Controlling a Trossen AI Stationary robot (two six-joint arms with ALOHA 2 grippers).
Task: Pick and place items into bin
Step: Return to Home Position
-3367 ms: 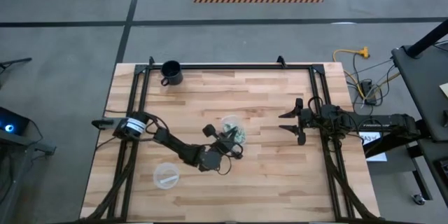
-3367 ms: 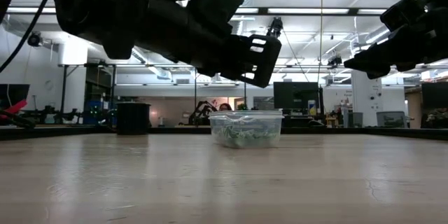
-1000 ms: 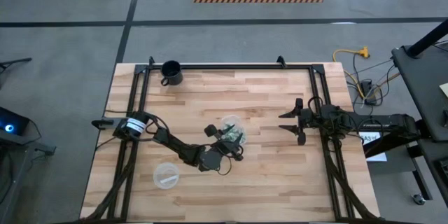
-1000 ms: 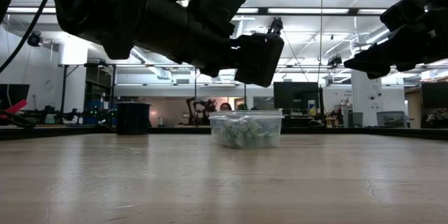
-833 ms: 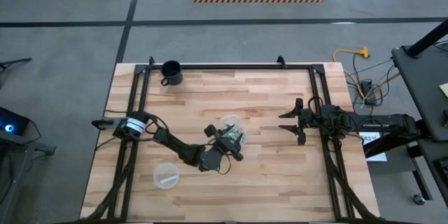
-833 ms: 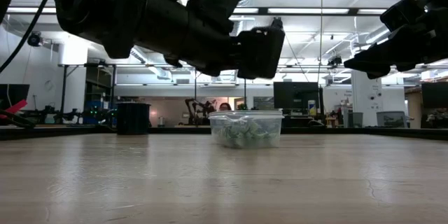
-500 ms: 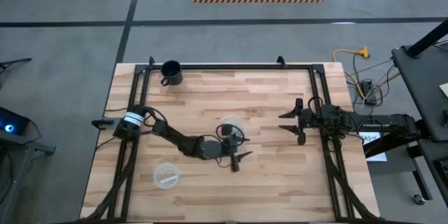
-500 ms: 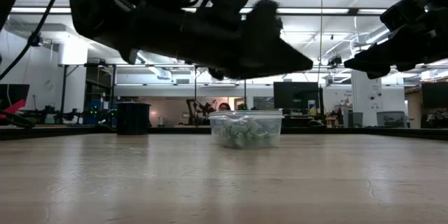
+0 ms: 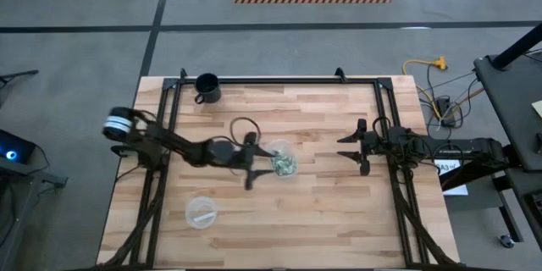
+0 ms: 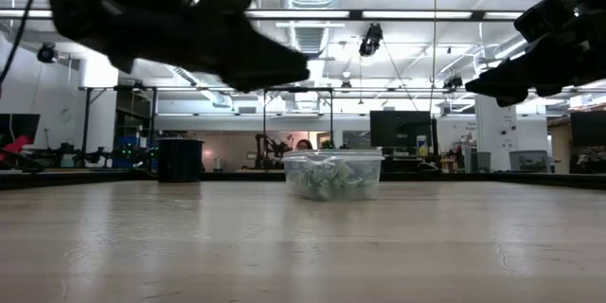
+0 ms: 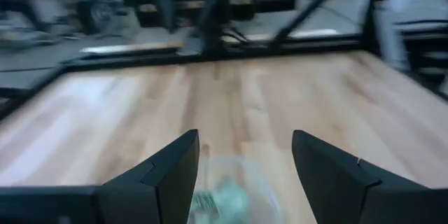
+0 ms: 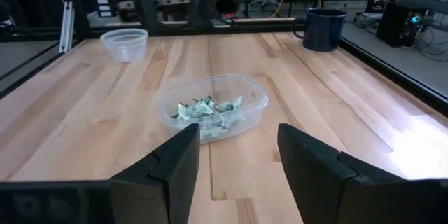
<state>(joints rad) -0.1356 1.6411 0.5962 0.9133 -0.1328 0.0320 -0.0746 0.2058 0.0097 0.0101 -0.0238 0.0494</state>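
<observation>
High view shows you the left arm stretched across the bench (image 9: 322, 110), its gripper (image 9: 251, 163) just beside the clear cup (image 9: 282, 159), fingers (image 11: 164, 178) spread wide and empty. The wrapped packets (image 9: 286, 166) lie inside the cup. The right gripper (image 9: 359, 147) hangs near the bench's right edge, likewise spread and empty.

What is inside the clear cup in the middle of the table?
Small pale-green and white packets lie heaped on the bottom of the clear cup. The upper ones cover the lower ones, so their number cannot be told.
</observation>
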